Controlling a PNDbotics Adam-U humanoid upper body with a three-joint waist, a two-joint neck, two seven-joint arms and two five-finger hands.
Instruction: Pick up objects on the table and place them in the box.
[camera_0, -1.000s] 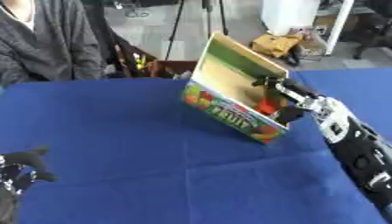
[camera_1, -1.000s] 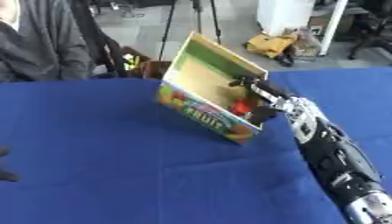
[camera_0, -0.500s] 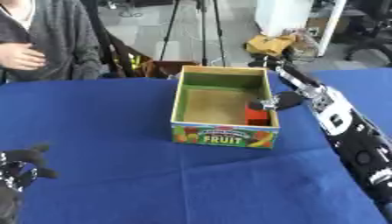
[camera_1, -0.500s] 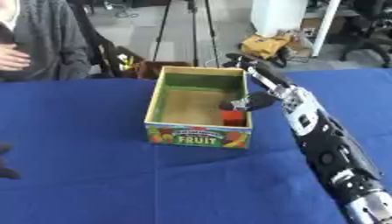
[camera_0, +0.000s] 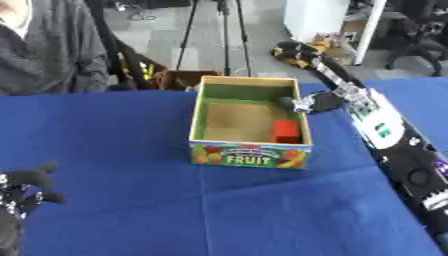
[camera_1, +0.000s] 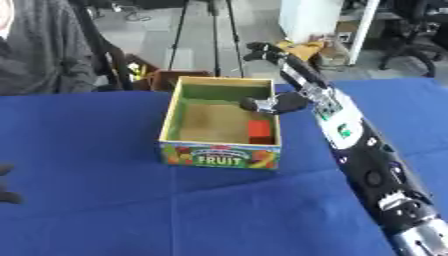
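The cardboard box (camera_0: 250, 153) with a FRUIT label stands in the middle of the blue table, its top open. A red block (camera_0: 285, 131) lies inside against the right wall. My right hand (camera_1: 294, 71) hovers over the box's far right corner, open, its fingers stretched toward the far side and its thumb (camera_1: 268, 104) hanging just above the rim. It holds nothing. My left hand (camera_0: 24, 187) hovers open at the lower left, far from the box.
The blue tablecloth (camera_0: 131, 210) covers the table on all sides of the box. A person in a grey top sits beyond the far left edge. A tripod and some clutter stand on the floor behind the table.
The box, tilted at my right hand a second ago, now lies flat on the table. The hand has opened and risen toward the far right corner. The camera has barely moved.
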